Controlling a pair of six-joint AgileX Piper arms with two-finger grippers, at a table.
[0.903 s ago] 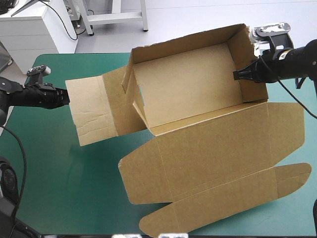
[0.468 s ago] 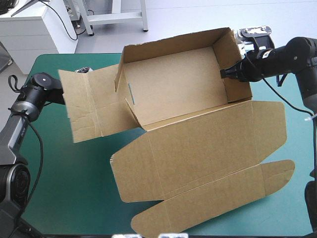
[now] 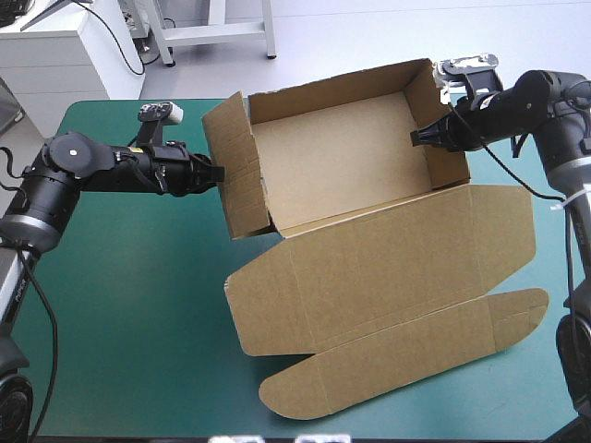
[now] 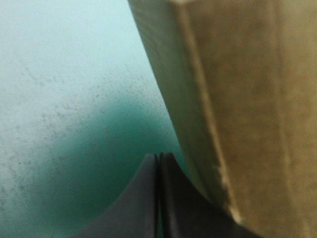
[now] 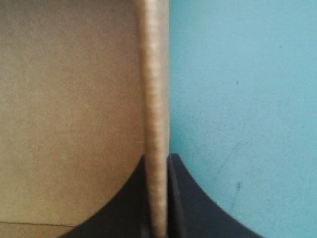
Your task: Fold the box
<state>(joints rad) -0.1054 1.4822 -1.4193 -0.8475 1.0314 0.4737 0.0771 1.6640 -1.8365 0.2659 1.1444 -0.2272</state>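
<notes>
On the table (image 3: 138, 295) — box (image 3: 342, 157), walls raised

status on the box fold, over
Left tool shut, tip at box left wall. Right tool shut on right wall. Walls up, lid flat. Nothing in the way.

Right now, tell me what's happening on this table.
Two robot arms are folding a brown box on the teal-green table. The right gripper has its jaws shut on the box's right end wall. The left gripper, jaws shut and empty, sits against the outside of the raised left wall. The lid lies flat, open toward the near edge.
</notes>
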